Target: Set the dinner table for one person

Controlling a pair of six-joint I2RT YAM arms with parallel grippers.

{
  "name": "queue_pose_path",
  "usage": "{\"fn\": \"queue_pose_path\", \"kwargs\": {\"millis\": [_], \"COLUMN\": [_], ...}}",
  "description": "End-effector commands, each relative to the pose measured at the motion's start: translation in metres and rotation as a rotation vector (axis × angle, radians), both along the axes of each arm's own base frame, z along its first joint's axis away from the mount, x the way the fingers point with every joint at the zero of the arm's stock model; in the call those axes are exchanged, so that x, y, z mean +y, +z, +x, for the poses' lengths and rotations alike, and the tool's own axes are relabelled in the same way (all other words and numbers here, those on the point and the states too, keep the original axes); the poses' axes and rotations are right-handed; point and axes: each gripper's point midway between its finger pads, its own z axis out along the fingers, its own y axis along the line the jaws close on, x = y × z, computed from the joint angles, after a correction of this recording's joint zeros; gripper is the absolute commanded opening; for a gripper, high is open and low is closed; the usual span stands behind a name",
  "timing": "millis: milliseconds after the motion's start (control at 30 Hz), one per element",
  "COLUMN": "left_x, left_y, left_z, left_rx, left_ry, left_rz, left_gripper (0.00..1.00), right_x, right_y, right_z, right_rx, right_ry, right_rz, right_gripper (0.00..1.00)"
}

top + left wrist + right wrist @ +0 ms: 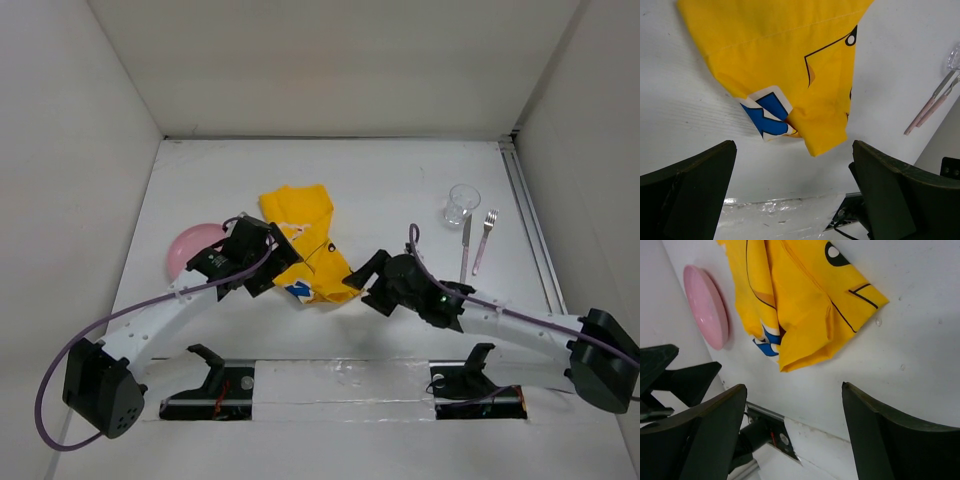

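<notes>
A crumpled yellow cartoon-print placemat [300,235] lies mid-way across the white dinner table [390,180]. My left gripper [276,262] is open at the cloth's near left edge, with the folded corner [815,135] just ahead of its jaws and nothing between them. From the right, my right gripper [358,280] is open beside the cloth's near right corner [800,352], also holding nothing. A pink plate [190,250] sits left of the cloth, partly behind the left arm. A clear glass [462,203], a knife [466,247] and a fork [485,240] lie at the right.
White walls enclose the table on three sides, and a metal rail [530,220] runs along the right edge. In the left wrist view the knife and fork [932,105] show at far right. The plate [705,307] appears upper left in the right wrist view.
</notes>
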Motion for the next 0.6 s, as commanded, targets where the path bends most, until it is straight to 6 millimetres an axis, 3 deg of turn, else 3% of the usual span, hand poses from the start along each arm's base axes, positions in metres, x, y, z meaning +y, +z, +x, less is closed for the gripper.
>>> {"fn": "queue_pose_path", "kwargs": {"millis": [0, 200, 500, 567], "left_x": [-0.003, -0.005, 0.003, 0.005], "left_y": [0.010, 0.006, 0.017, 0.014], "left_z": [0.004, -0.004, -0.001, -0.004], "left_rx": [-0.035, -0.021, -0.061, -0.053], "left_ry": [-0.023, -0.044, -0.040, -0.040], "left_rz": [-0.011, -0.032, -0.052, -0.047], "left_gripper": [1.00, 1.00, 1.00, 1.00], "right_x": [0.015, 0.041, 0.047, 0.046], "right_y": [0.025, 0.001, -0.004, -0.013], "right_z": [0.026, 0.030, 0.045, 0.046], "right_rx": [-0.058, 0.020, 0.018, 0.026], "right_ry": [-0.104, -0.073, -0.127, -0.136], "right_rz": [0.136, 0.160, 0.162, 0.139], "right_gripper": [0.81, 0.79, 0.75, 0.74]}}
